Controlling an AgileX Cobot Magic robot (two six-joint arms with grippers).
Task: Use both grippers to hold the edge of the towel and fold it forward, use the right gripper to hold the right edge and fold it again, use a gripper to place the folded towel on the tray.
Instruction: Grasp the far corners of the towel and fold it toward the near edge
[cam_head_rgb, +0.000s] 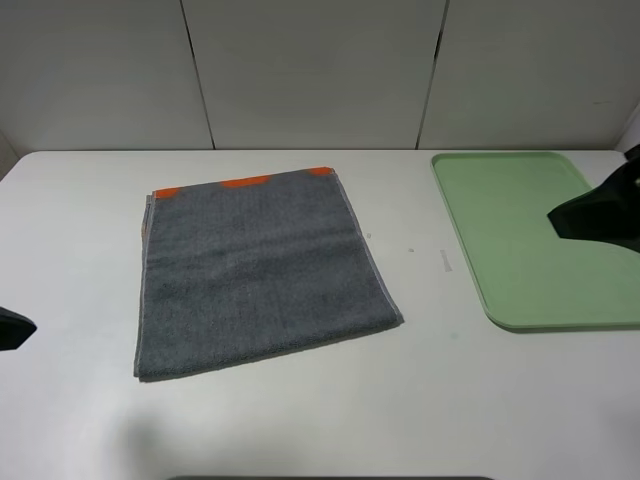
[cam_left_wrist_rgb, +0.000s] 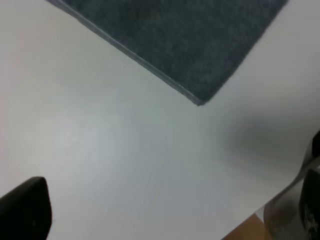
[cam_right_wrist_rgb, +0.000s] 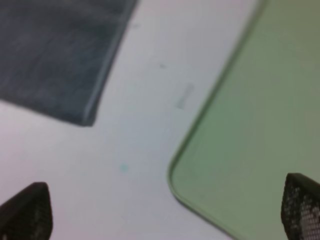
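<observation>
A grey towel (cam_head_rgb: 255, 270) with an orange strip along its far edge lies flat in the middle of the white table, looking folded double. The light green tray (cam_head_rgb: 520, 235) lies to its right with nothing on it. My left gripper (cam_head_rgb: 12, 328) is at the table's left edge, apart from the towel. The left wrist view shows it (cam_left_wrist_rgb: 167, 210) open, with a towel corner (cam_left_wrist_rgb: 175, 40) ahead. My right gripper (cam_head_rgb: 590, 215) hovers over the tray's right side. The right wrist view shows it (cam_right_wrist_rgb: 165, 212) open above the tray corner (cam_right_wrist_rgb: 260, 125), with the towel's corner (cam_right_wrist_rgb: 50, 50) off to the side.
A white wall of panels stands behind the table (cam_head_rgb: 300, 430). A bare strip of table separates the towel and the tray. The table's near edge shows in the left wrist view (cam_left_wrist_rgb: 245, 225).
</observation>
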